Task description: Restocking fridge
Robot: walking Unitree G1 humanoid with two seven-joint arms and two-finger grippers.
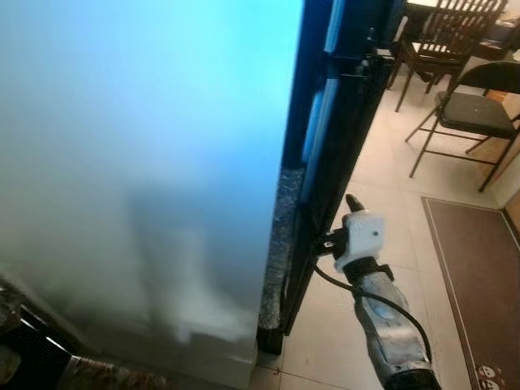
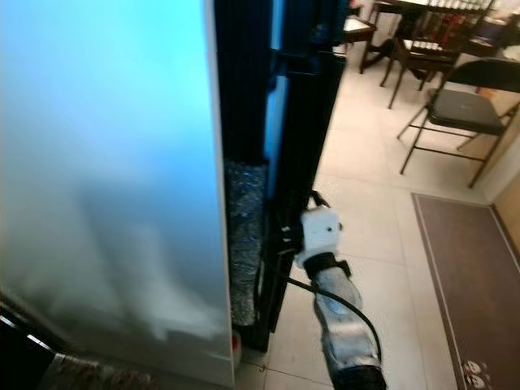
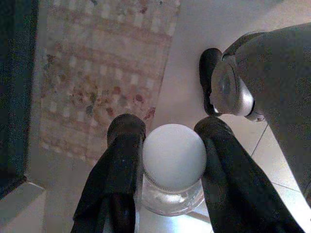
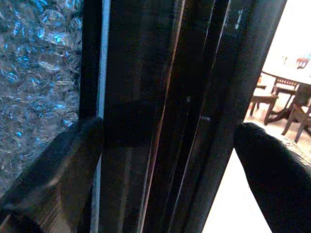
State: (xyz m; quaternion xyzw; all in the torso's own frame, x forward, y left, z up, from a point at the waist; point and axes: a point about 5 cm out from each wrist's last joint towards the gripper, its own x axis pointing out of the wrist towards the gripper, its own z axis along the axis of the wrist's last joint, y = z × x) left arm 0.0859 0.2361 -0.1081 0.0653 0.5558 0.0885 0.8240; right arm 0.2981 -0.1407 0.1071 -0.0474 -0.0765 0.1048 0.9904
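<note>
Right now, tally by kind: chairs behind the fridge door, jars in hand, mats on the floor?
Folding chairs: 1
Wooden chairs: at least 2
Jars with white lid, held in left gripper: 1
Floor mats: 2 (brown, patterned)
Total: at least 6

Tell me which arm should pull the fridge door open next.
Right. The right gripper is open, its fingers either side of the dark door edge. The left gripper is shut on a white-capped jar, down over the floor.
</note>
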